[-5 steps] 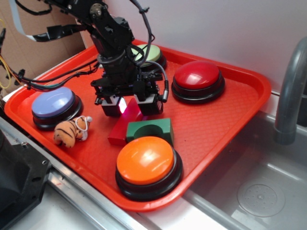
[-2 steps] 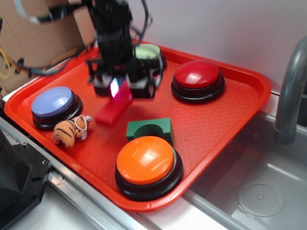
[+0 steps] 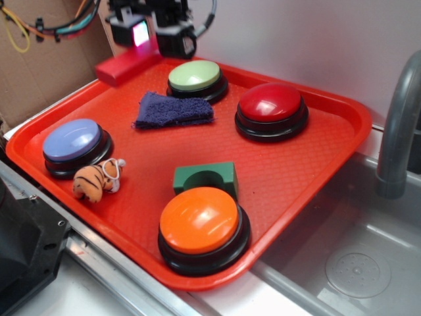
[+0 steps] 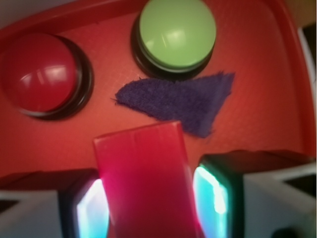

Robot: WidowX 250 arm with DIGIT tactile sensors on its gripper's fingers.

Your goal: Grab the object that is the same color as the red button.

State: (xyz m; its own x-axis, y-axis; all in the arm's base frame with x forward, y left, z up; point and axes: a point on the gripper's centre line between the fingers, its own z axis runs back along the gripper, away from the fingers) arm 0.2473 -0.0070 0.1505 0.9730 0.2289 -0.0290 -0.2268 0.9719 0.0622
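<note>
My gripper is shut on the long red wooden block and holds it high above the far left corner of the red tray. In the wrist view the red block fills the gap between the two lit fingers, its free end pointing towards the tray. The red button, a glossy dome on a black base, stands at the tray's far right; it also shows in the wrist view at upper left.
On the tray stand a green button, a blue button and an orange button. A dark blue cloth, a green block with an arched cutout and a small tiger toy lie between them. A sink and faucet are at right.
My gripper has risen and moved back to the left with the red block in it, lifting the block off the tray. The blue cloth, hidden before, now shows.
</note>
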